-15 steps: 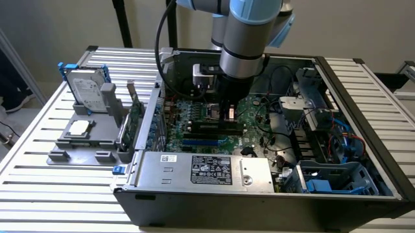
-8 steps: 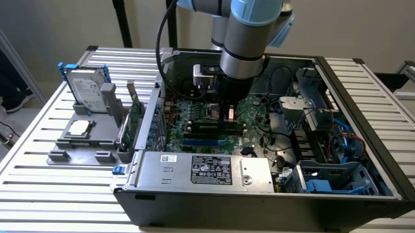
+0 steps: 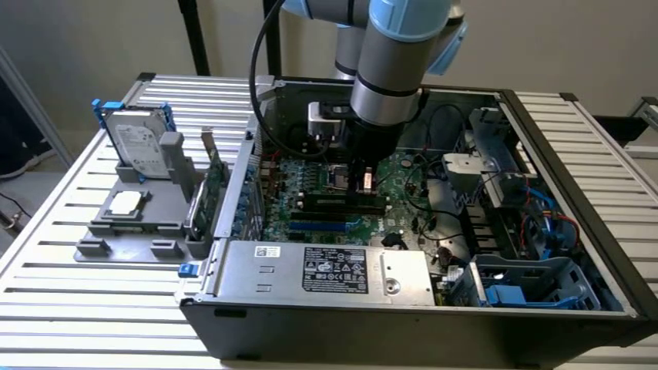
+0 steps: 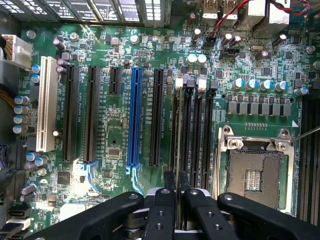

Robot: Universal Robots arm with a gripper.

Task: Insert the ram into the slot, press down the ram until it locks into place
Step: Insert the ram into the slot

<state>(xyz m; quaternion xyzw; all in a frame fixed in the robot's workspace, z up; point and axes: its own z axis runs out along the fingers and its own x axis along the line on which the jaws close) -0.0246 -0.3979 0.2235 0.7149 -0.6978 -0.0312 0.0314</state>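
- While it stands edge-on as a thin pale line in the wrist view, the ram [image 4: 176, 145] is pinched between the two black fingers [image 4: 169, 186] and lies along the slot [image 4: 178, 100], the outermost black memory socket on the side facing the blue slot [image 4: 133, 117]; I cannot tell whether it is seated.
- Closed on the stick's long edge, the gripper [image 4: 177, 182] has its jaws nearly together, with only the board's thickness between them.
- Just centre of the exterior view, the gripper [image 3: 365, 183] is down at the motherboard [image 3: 308, 181], directly over the row of black sockets.
- From the top of the frame, the arm [image 3: 396, 54] drops straight down into the open computer case [image 3: 575, 254], wrist vertical.
- Beside the memory sockets, away from the blue slot, is the square silver processor socket [image 4: 255, 172].
- At the upper left of the exterior view, a hard drive [image 3: 139, 146] stands on the slatted table [image 3: 62, 254].
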